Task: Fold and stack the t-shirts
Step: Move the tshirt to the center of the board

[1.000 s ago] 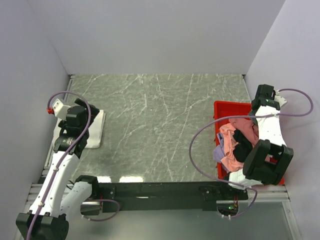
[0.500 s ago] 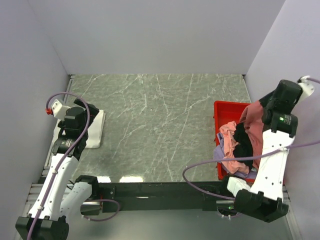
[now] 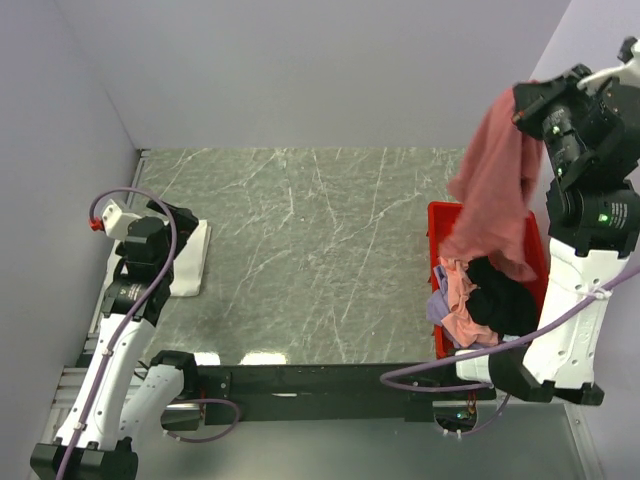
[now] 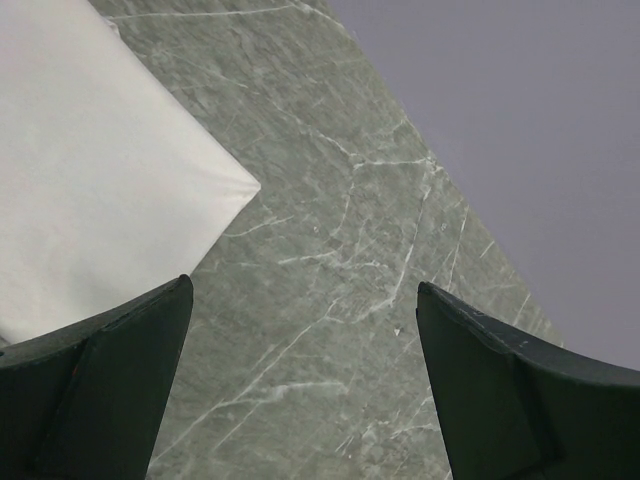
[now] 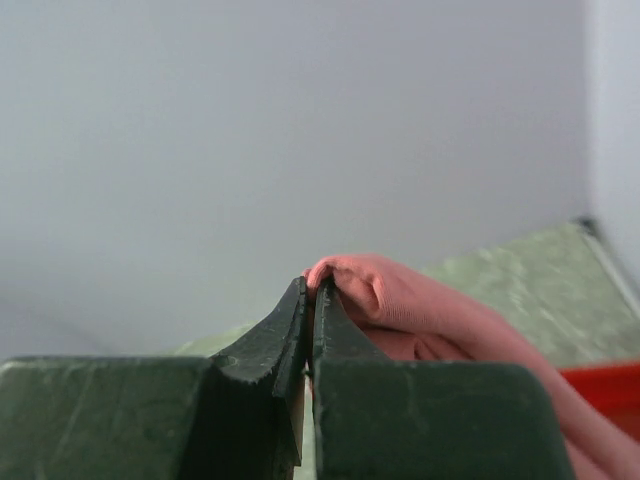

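Observation:
High over the red tray (image 3: 452, 214), my right gripper (image 3: 522, 103) (image 5: 311, 292) is shut on a fold of the dusty red t-shirt (image 3: 495, 190) (image 5: 400, 300). The shirt hangs down, its lower end still reaching the tray. Inside the tray lies a heap of a light pink t-shirt (image 3: 460, 300), a black one (image 3: 503, 300) and a lavender one (image 3: 437, 306). A folded white t-shirt (image 3: 192, 262) (image 4: 90, 190) lies flat at the table's left edge. Just above it my left gripper (image 3: 176, 222) (image 4: 305, 380) stands open and holds nothing, with bare marble between its fingers.
Grey walls close the table in on the left, back and right. The tray sits against the right wall. The right arm's cable (image 3: 430, 360) loops down in front of the tray. A green marble tabletop (image 3: 320, 250) lies between the two arms.
My right arm has swung up out of the tray, drawing the dusty red t-shirt up until it hangs high above the heap. The left arm has hardly moved.

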You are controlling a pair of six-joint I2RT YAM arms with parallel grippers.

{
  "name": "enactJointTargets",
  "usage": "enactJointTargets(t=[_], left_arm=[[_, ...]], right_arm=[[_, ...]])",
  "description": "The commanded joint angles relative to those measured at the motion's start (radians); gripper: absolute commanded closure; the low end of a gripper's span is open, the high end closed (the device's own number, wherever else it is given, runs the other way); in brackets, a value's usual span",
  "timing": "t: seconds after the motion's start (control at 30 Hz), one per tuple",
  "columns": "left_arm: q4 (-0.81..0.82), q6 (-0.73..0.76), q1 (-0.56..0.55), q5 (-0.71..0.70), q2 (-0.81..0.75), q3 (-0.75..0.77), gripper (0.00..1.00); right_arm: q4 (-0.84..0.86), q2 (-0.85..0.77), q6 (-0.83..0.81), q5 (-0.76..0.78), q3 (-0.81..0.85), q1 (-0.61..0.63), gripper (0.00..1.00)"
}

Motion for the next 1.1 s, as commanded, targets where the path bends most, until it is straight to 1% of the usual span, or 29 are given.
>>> enactJointTargets(t=[0.0,0.07,0.1,0.17,0.2,0.23,0.3,0.33,0.4,0.43,0.6,0.67,0.73,0.87,0.9,0.93,1.03,1.07], left_arm=[[0.010,-0.009,0.005,0.015,-0.022,0.014,0.01],[0.009,-0.015,0.005,0.015,-0.029,0.012,0.01],[0.006,-0.017,0.005,0.016,-0.031,0.011,0.00],[0.000,-0.023,0.005,0.018,-0.035,0.012,0.00],[-0.010,-0.024,0.003,0.018,-0.035,0.015,0.01],[-0.014,-0.024,0.005,0.022,-0.040,0.017,0.00],[-0.022,-0.029,0.005,0.024,-0.043,0.018,0.01],[-0.028,-0.033,0.005,0.029,-0.048,0.015,0.01],[-0.030,-0.033,0.005,0.039,-0.052,0.014,0.00],[-0.037,-0.030,0.005,0.041,-0.057,0.014,0.01],[-0.096,-0.047,0.005,0.032,-0.057,0.035,0.00],[-0.117,-0.056,0.005,0.036,-0.063,0.037,0.01],[-0.122,-0.063,0.005,0.049,-0.072,0.030,0.01],[-0.111,-0.070,0.005,0.090,-0.084,0.004,0.00],[-0.097,-0.069,0.005,0.102,-0.086,-0.006,0.01],[-0.091,-0.064,0.005,0.127,-0.081,-0.008,0.00],[-0.061,-0.050,0.005,0.182,-0.060,-0.017,0.01],[-0.041,-0.044,0.005,0.202,-0.052,-0.031,0.01]], right_arm=[[0.023,0.067,-0.037,-0.031,0.176,0.098,1.00],[0.064,0.079,-0.064,-0.060,0.189,0.163,1.00],[0.132,0.079,-0.067,-0.072,0.164,0.215,1.00],[0.187,0.081,-0.072,-0.104,0.140,0.262,1.00],[0.228,0.089,-0.075,-0.110,0.124,0.314,1.00],[0.243,0.093,-0.083,-0.106,0.124,0.338,1.00],[0.262,0.121,-0.095,-0.075,0.138,0.391,1.00],[0.267,0.133,-0.104,-0.065,0.144,0.443,1.00],[0.271,0.168,-0.112,-0.040,0.158,0.488,1.00],[0.274,0.178,-0.109,-0.029,0.159,0.537,1.00],[0.305,0.257,-0.101,0.034,0.153,0.664,1.00],[0.317,0.285,-0.084,0.083,0.150,0.710,1.00],[0.320,0.297,-0.067,0.104,0.144,0.734,1.00],[0.331,0.294,-0.041,0.149,0.063,0.770,1.00],[0.352,0.281,-0.032,0.156,-0.010,0.772,1.00],[0.365,0.276,-0.017,0.164,-0.047,0.772,1.00],[0.359,0.271,-0.021,0.238,-0.155,0.769,1.00],[0.351,0.271,-0.026,0.291,-0.205,0.769,1.00]])
